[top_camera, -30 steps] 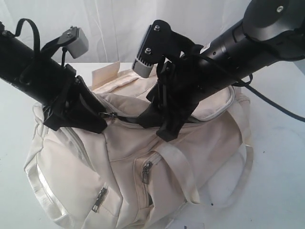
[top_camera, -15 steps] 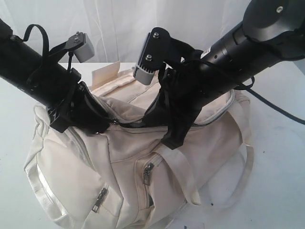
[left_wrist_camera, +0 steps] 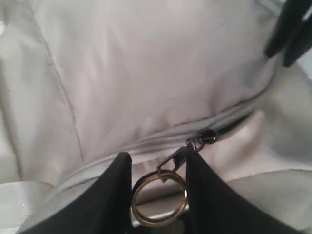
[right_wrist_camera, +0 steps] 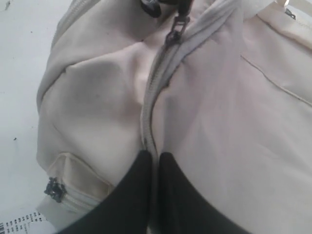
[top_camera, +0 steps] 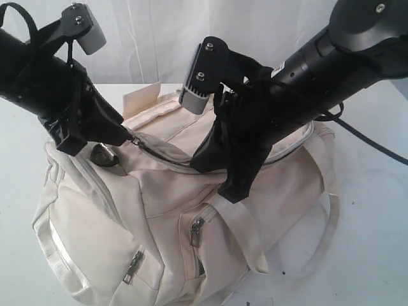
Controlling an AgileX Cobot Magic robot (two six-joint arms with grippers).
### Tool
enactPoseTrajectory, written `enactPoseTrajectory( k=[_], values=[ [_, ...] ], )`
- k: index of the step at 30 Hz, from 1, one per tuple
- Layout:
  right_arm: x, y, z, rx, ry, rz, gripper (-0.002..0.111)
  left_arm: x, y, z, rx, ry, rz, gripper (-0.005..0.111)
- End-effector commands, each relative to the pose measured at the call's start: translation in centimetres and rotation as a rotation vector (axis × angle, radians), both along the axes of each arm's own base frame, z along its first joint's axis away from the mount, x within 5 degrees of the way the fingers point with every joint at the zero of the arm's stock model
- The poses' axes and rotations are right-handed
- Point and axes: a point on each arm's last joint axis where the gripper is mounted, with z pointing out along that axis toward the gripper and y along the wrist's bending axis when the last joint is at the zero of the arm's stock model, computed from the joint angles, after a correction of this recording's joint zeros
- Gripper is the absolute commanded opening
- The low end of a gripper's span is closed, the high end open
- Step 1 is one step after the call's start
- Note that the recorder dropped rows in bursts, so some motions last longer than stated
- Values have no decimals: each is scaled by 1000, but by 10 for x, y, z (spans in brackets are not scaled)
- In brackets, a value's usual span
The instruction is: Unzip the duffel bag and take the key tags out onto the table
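The cream duffel bag (top_camera: 167,203) lies on the white table (top_camera: 373,217). My left gripper (top_camera: 129,136) is shut on the metal ring (left_wrist_camera: 158,197) of the top zipper pull (left_wrist_camera: 202,138), at the bag's left end. A short dark slit of unzipped track (left_wrist_camera: 234,120) runs from the slider toward the right arm. My right gripper (top_camera: 199,167) is shut on the bag's fabric along the zipper seam (right_wrist_camera: 152,146) near the middle of the top. The key tags are hidden.
A black D-ring (top_camera: 102,155) hangs just below the left gripper. Side-pocket zippers (top_camera: 197,231) and webbing straps (top_camera: 245,233) face the front. A fabric label (top_camera: 141,97) sticks up behind the bag. A barcoded paper (right_wrist_camera: 19,225) lies on the table.
Both grippers have shut, the left on the zipper ring and the right on the bag fabric. The left arm has then drawn up and to the left, taking the pull with it.
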Motion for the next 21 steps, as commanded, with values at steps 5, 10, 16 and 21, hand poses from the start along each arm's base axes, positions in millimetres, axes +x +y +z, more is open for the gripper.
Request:
enactPoseTrajectory(
  k=[5, 10, 16, 21],
  values=[
    [-5, -2, 1, -12, 38, -2, 3, 31, 14, 4, 63, -241, 221, 0],
    [-6, -3, 0, -19, 51, 6, 3, 63, 38, -12, 62, -256, 391, 0],
    [-6, -3, 0, -20, 62, -5, 3, 84, 57, -32, 80, -232, 481, 0],
    [-7, -3, 0, -20, 63, -4, 3, 92, 65, -40, 64, -208, 549, 0]
  ],
)
